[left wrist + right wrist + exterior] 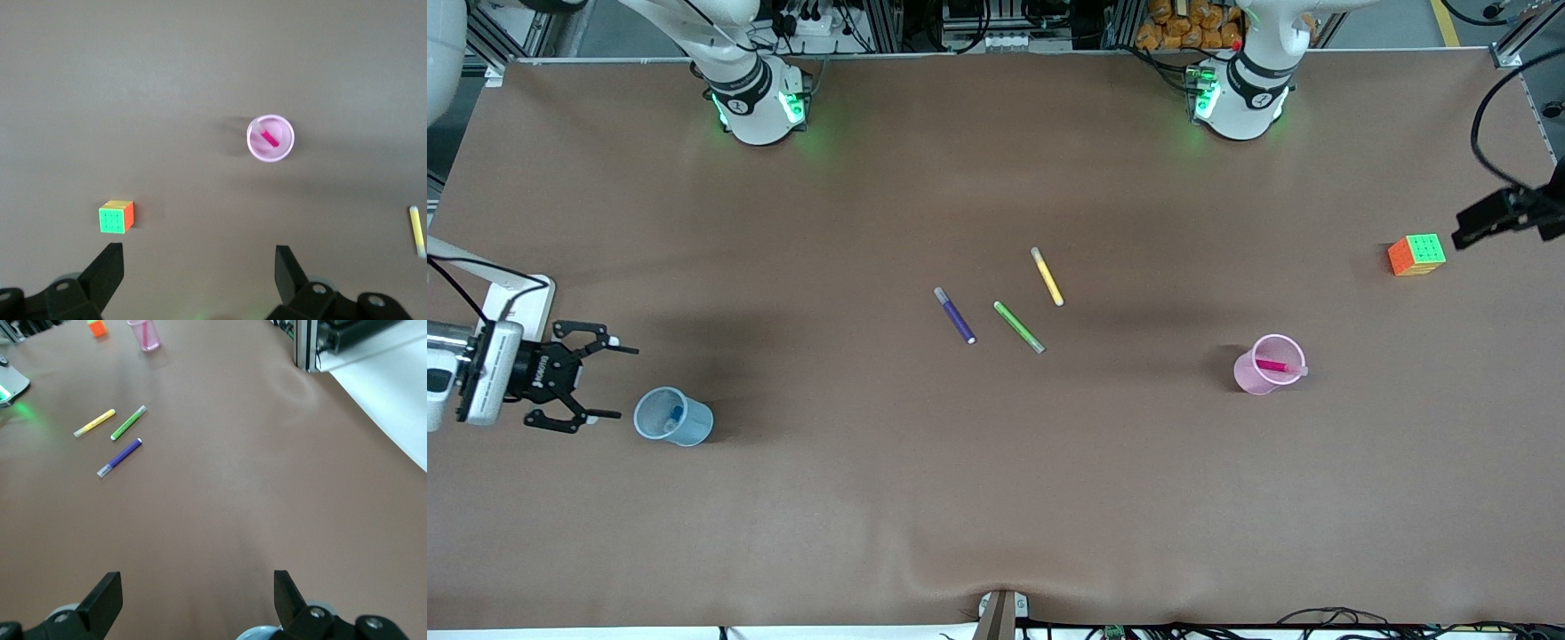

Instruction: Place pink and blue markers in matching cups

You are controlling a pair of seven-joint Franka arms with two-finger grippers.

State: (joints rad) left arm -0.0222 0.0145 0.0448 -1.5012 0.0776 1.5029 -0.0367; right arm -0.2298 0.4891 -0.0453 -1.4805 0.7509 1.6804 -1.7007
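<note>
A: Nearest the front camera?
B: The light blue mesh cup (673, 416), blue marker (673, 418) inside. The right hand (600, 382) hovers beside it, fingers spread, empty.
A: Farther up the brown counter (996, 498)?
B: The pale pink mesh cup (1267, 364) holds the magenta-pink marker (1279, 366) (tip on the rim). The left hand (199, 265) hangs released over the counter near a multicoloured puzzle cube (1416, 254).

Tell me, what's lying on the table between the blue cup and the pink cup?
Three pens lie between the blue cup and the pink cup: a purple pen, a green pen and a yellow pen. The front view shows it best.
</note>
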